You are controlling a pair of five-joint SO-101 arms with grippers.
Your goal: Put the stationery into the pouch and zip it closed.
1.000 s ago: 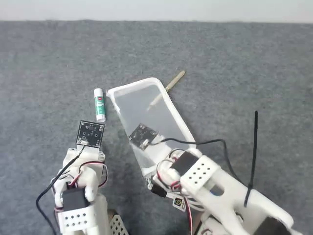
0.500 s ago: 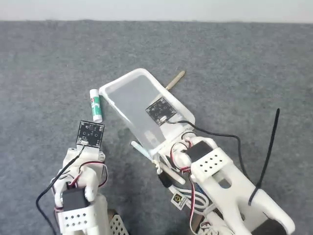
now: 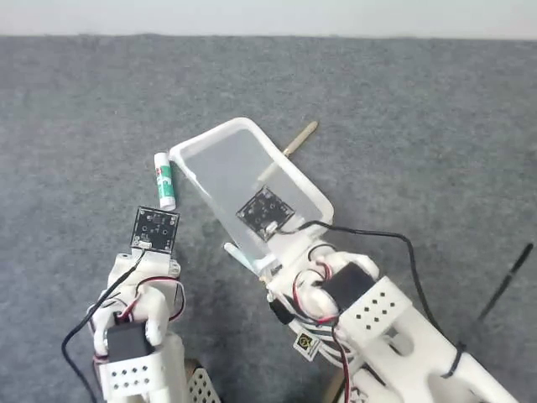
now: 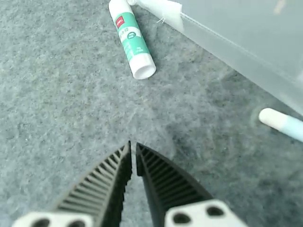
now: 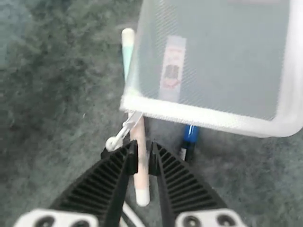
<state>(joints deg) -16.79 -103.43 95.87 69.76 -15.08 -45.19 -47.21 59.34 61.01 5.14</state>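
The translucent white-edged pouch lies slanted in the middle of the grey mat. A green-and-white glue stick lies beside the pouch's far-left corner. My left gripper is shut and empty, a short way short of the glue stick. My right gripper sits at the pouch's near edge, shut above a pale pink pen. A light-blue pen and a blue pen poke out from under that edge. The zipper pull hangs by my right fingertips.
A wooden pencil sticks out from behind the pouch's far-right side. A black cable stands at the right edge. Grey mat stretches bare to the far left and far right.
My right arm pushed the pouch away and to the left, nudging the glue stick, and pens came into view at the pouch's near end. The arm then drew back slightly. The left arm stayed still.
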